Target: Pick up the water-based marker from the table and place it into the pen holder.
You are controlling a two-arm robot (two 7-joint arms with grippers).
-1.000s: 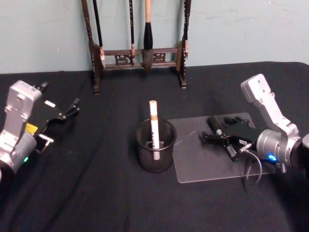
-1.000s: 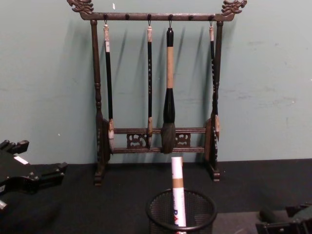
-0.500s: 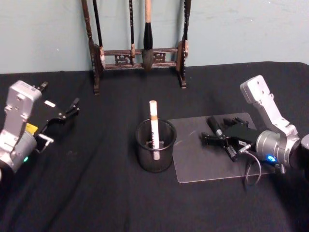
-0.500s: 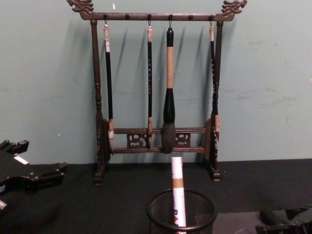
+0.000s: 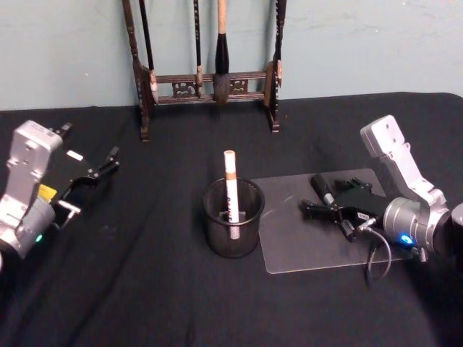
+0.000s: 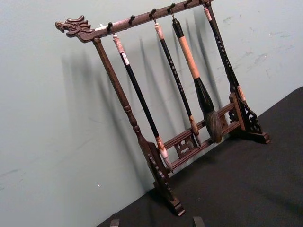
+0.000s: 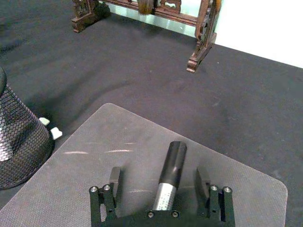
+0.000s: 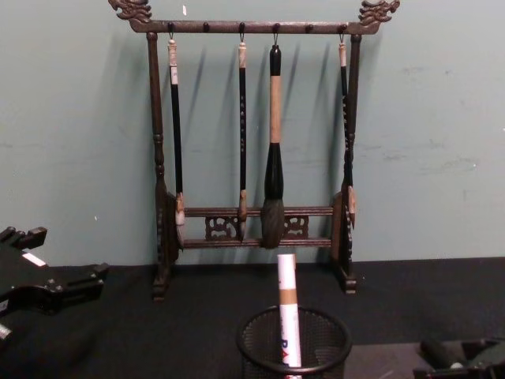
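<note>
1. Black wire mesh at the centre of the head view: logging the pen holder [image 5: 217, 233] standing on the cloth-covered table [image 5: 145, 289], just left of a translucent mat [image 5: 289, 242].
2. Logging a marker [image 5: 231, 184], white with a tan band, standing near upright inside that holder and poking above the rim.
3. Finding the right gripper [image 5: 325, 196] at centre right, over the mat, fingers spread wide and pinching nothing.
4. Noting the black-tipped silver water-based marker between those fingers, touching neither.
5. Finding the left gripper [image 5: 108, 163] at the left edge, fingers apart and empty, well apart from the holder.
6. Noting a wooden brush rack [image 5: 206, 76] at upper centre, behind the holder, against the wall.
</note>
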